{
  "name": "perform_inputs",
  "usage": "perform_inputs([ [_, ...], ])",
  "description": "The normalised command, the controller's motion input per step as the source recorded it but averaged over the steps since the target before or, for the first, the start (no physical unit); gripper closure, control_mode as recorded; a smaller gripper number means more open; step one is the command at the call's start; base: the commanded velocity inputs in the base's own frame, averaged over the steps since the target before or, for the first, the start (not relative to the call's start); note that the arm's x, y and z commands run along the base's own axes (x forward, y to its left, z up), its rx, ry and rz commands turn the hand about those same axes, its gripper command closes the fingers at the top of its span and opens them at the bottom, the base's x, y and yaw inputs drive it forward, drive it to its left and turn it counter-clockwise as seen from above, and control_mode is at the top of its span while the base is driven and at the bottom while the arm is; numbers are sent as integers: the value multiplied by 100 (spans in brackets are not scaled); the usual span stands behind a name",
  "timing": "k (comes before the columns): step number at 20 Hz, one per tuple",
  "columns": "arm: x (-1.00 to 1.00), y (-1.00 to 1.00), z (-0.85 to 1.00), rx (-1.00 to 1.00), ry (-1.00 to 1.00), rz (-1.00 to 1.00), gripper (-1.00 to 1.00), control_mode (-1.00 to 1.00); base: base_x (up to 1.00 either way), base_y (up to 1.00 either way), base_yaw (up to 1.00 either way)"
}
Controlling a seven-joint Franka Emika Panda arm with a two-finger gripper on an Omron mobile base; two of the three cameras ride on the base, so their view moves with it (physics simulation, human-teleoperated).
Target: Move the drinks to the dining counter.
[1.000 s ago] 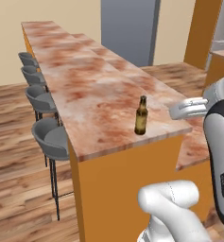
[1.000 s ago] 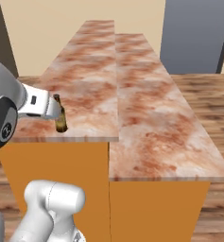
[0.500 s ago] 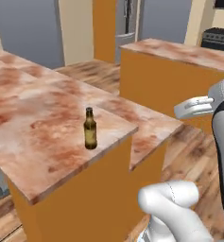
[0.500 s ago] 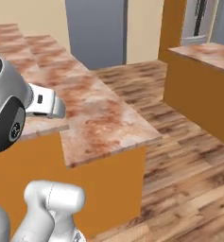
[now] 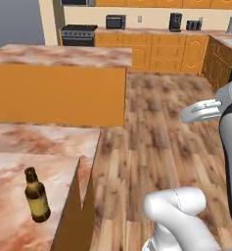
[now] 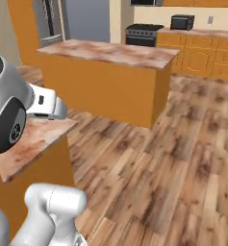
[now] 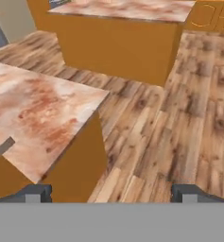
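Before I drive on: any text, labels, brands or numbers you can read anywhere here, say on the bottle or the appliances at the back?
No readable text anywhere.
Beer bottle on the dining counter: plain brown, no label to read.
Microwave, stove and the small appliances on the back counter: too small and blurred to show any marking.
Island, cabinets and floor: plain, no signs.
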Motion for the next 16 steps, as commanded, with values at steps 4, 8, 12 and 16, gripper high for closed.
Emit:
perform_inputs([
  [4,0,0,0,0,0,0,-100,100,0,0,-100],
  [8,0,0,0,0,0,0,-100,100,0,0,-100],
  [12,0,0,0,0,0,0,-100,100,100,27,-50],
  [16,0,0,0,0,0,0,-100,100,100,0,-15],
])
